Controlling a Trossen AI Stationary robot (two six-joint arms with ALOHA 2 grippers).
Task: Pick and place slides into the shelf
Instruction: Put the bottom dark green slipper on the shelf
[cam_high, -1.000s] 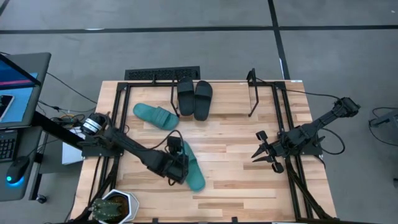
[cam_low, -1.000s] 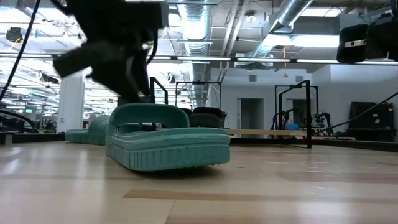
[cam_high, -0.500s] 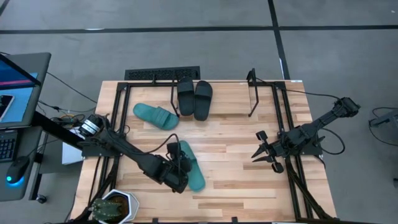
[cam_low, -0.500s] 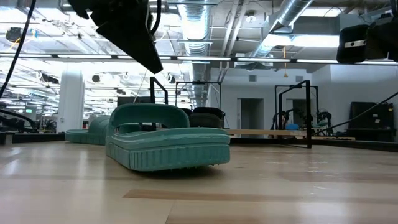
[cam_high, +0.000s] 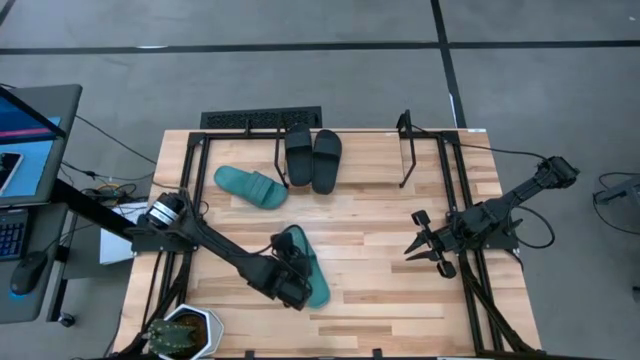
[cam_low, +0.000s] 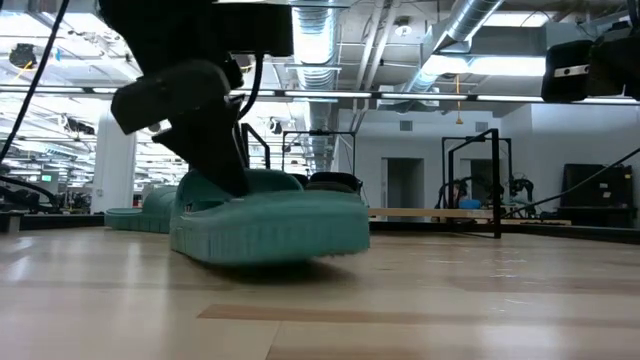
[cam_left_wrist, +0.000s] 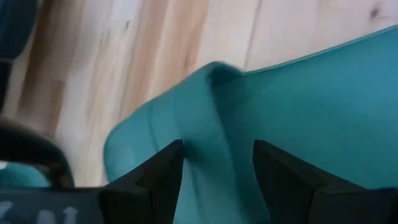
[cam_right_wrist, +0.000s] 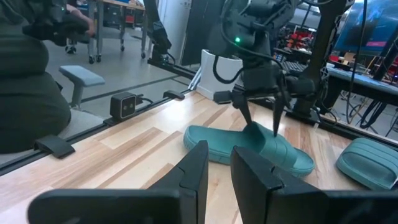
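Note:
A teal slide (cam_high: 311, 281) lies sole-down on the wooden table near its front, left of centre. My left gripper (cam_high: 290, 256) stands over the slide, open, pointing steeply down, its fingers astride the strap (cam_left_wrist: 214, 118). A second teal slide (cam_high: 250, 187) lies farther back on the left. Two black slides (cam_high: 312, 158) lie side by side at the far edge, in the shelf of thin black rods (cam_high: 405, 150). My right gripper (cam_high: 424, 244) waits at the right, level above the table, its fingers (cam_right_wrist: 196, 168) a little apart with nothing between them. My left gripper comes at the teal slide from above, slanting down, with its open fingers (cam_right_wrist: 245, 113) on either side of the strap's ridge (cam_left_wrist: 217, 134). The fingertips reach the slide's upper face at the strap (cam_low: 230, 185). The slide rests on its sole on the table.
A black slotted grille (cam_high: 262, 119) lies beyond the table's far edge. A potted plant (cam_high: 185, 334) sits at the front left corner. Black frame rails (cam_high: 190, 170) run along the table's sides. Bare wood (cam_high: 380, 290) lies between the arms.
My left gripper has come down and a little toward the table's right onto the near teal slide, rolling about its own axis as it came. Its fingers have stayed open. The slide has stayed on the table.

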